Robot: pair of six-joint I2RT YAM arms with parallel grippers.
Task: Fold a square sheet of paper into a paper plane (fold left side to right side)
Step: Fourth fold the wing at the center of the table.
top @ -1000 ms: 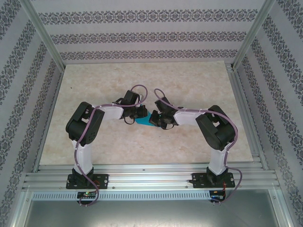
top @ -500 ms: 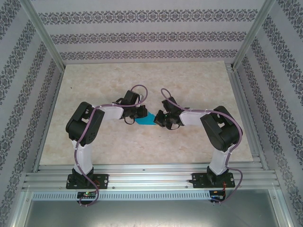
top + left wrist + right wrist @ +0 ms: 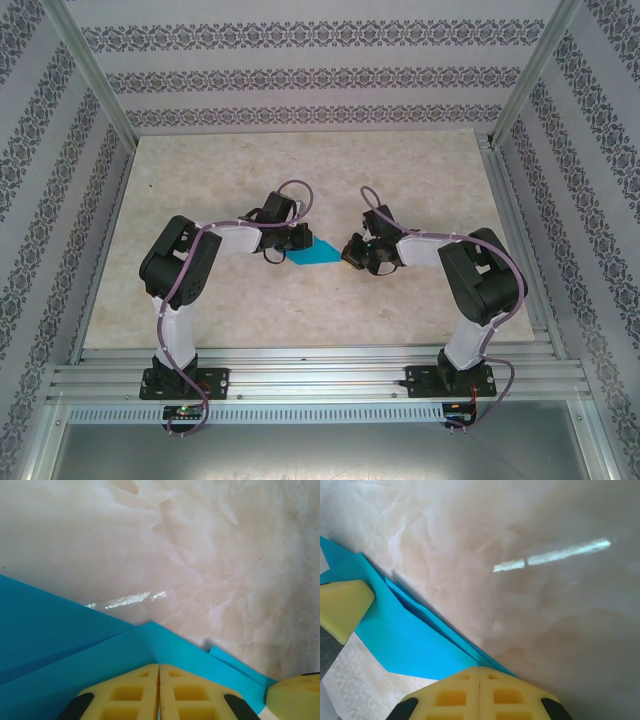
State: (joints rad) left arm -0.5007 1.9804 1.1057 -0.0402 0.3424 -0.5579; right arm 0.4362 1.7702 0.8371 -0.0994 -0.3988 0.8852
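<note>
Paper plane lies crosswise, long axis spanning left fingers and right fingers, only the right pinched shut.

Folded paper mid-table, between two grippers.
Left gripper sits on the paper's 9 o'clock end; right gripper is just beside its 3 o'clock tip.

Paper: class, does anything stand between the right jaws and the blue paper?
Nothing visible does. In the right wrist view the paper runs from the left up to the shut right jaws, flat on the bare table. The left jaws, slightly open, meet its far end and do not block the way.
</note>
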